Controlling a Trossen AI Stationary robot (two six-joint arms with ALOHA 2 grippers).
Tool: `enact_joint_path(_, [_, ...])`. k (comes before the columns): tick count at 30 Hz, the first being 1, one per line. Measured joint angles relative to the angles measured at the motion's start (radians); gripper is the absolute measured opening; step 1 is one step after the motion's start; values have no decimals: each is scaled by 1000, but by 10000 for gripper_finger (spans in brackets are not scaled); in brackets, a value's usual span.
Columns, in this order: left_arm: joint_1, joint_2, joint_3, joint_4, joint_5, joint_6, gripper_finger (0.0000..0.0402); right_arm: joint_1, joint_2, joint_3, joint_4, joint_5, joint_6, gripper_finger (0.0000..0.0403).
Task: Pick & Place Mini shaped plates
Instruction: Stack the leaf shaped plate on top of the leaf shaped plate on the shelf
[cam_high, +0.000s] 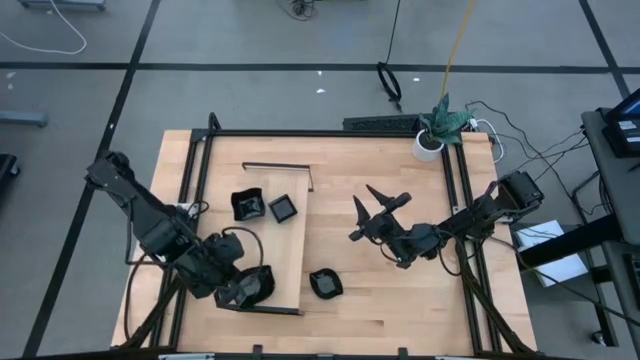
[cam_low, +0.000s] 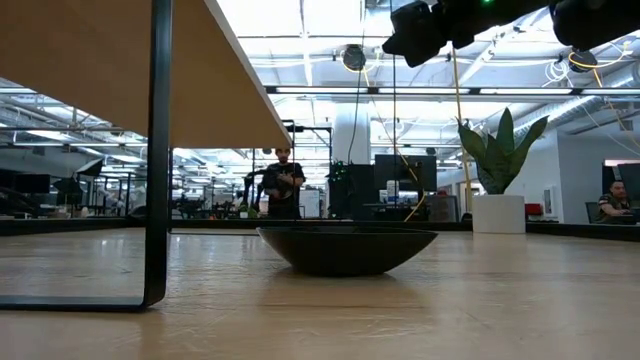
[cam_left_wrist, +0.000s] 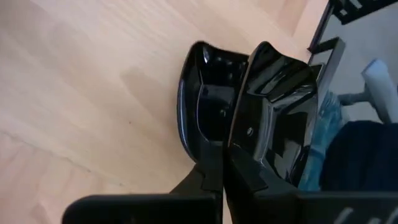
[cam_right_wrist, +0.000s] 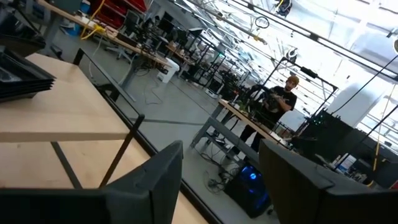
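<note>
The mini shaped plates are glossy black dishes. Two sit on the raised pale board (cam_high: 285, 240), a lobed one (cam_high: 247, 205) and a square one (cam_high: 284, 208). One round dish (cam_high: 325, 284) rests on the table by its base and fills the middle of the low view (cam_low: 345, 248). My left gripper (cam_high: 245, 290) is at the board's near left corner, shut on a black dish (cam_left_wrist: 280, 112), with a second dish (cam_left_wrist: 205, 99) right beside it. My right gripper (cam_high: 368, 215) hangs open above the table's middle, touching nothing. My left gripper pinches the black dish by its rim wall (cam_left_wrist: 239, 137) between the two fingers. The second dish lies against the outer side of one finger (cam_left_wrist: 214, 168). Both dishes show over the pale wood; whether they are lifted clear cannot be told.
The board stands on a thin black frame (cam_low: 157, 150) above the table. A potted plant (cam_high: 440, 125) sits at the far right corner, and black rails (cam_high: 465, 200) run along the table's edges. Bare wood lies between the two arms. People stand in the room beyond.
</note>
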Motion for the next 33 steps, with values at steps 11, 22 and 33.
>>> enact_joint_path(11, [14,30,0,2,-98,-216,11,-2,0,-1,2,-93,-39,197])
enact_joint_path(22, [10,30,0,-11,-75,-210,20,-18,0,-1,1,-108,-55,196])
enact_joint_path(33, [10,30,0,-69,-11,-167,25,-13,0,-1,-7,-105,-38,196])
